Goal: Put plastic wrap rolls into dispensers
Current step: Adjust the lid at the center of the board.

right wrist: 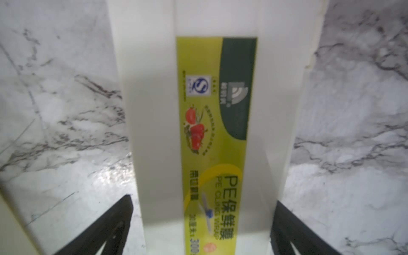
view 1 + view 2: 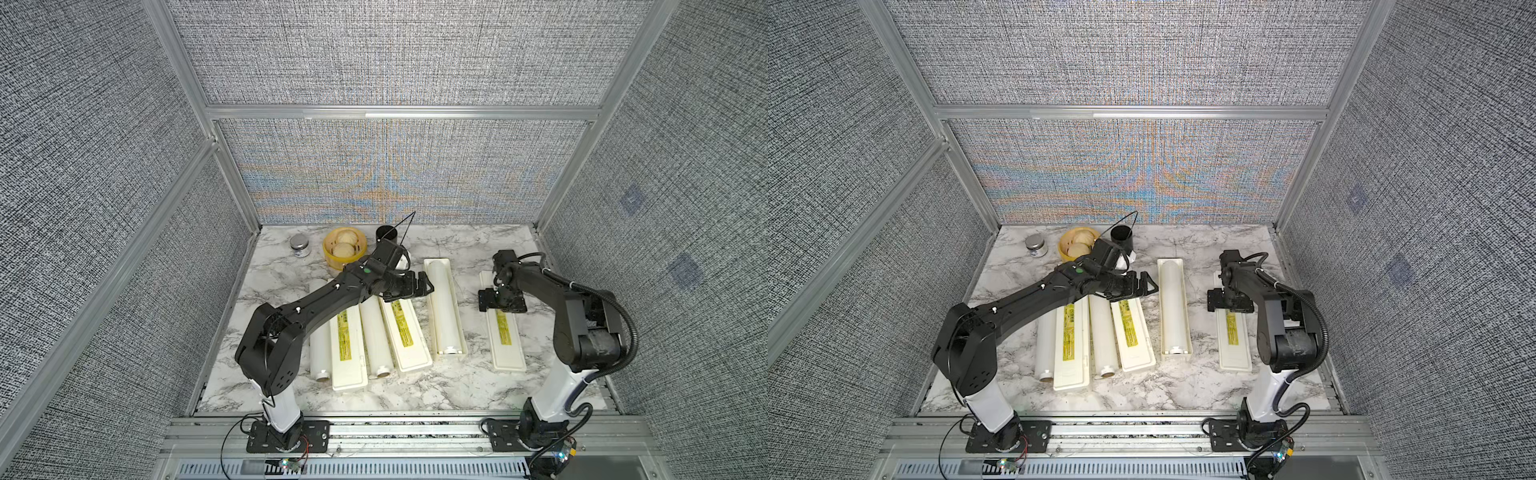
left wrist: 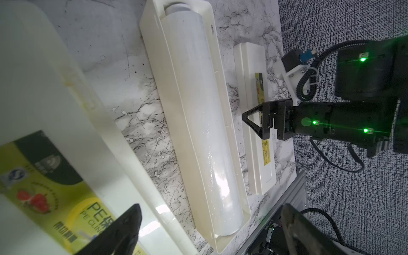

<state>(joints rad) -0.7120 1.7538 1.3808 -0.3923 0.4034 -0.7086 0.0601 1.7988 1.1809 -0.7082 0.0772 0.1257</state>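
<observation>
Now 1 roll [image 2: 442, 307] lies in the open dispenser [image 3: 167, 88]; left roll [image 2: 320, 349] and mid roll [image 2: 374, 332] lie on the table [image 2: 457, 386]. Left gripper [image 2: 415, 287] hovers wide over the middle dispenser [image 2: 405, 332]; right gripper [image 2: 501, 300], wide, straddles the right dispenser [image 2: 505, 336].

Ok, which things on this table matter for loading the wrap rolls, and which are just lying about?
Job: leftmost loose roll; loose roll between two dispensers; seated roll in open trough; left labelled dispenser; middle labelled dispenser; right labelled dispenser.
Lying about: steamer basket; small jar; black cup.
</observation>
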